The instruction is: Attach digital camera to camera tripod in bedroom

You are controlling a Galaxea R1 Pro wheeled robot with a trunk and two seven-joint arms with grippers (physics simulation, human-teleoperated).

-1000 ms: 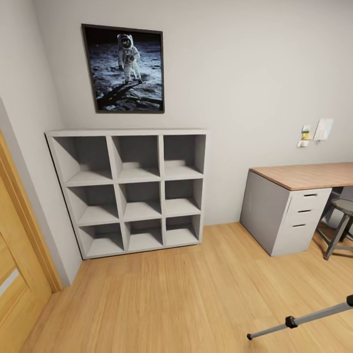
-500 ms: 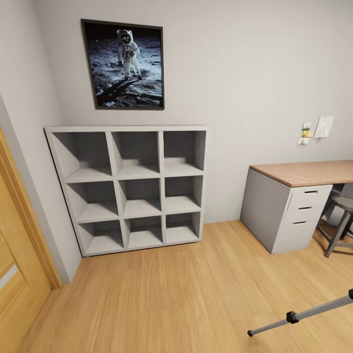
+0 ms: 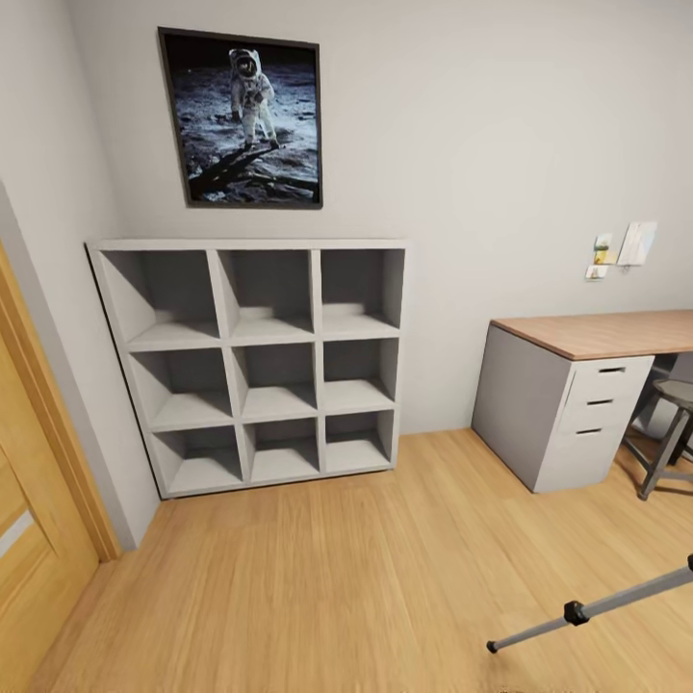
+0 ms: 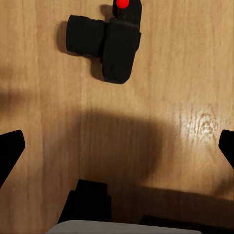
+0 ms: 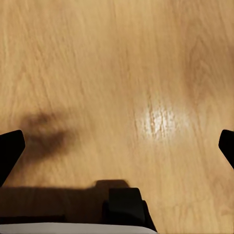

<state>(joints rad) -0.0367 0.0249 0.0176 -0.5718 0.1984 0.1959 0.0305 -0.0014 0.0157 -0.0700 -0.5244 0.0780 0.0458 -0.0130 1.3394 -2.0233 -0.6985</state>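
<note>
While the digital camera [image 4: 108,45] lies on the light wood floor [image 3: 318,587] with its red button [image 4: 122,4] showing, the left tool [image 4: 117,146] hangs above it with fingers spread wide and nothing between them, a stance that suits a downward reach. The right tool [image 5: 117,146] hangs likewise parted and empty over bare floor. From the head view, one silver leg of the camera tripod [image 3: 597,608] slants across the floor near the desk [image 3: 597,337], away from the grey cube shelf [image 3: 255,361]. I judge the pickup not yet begun.
</note>
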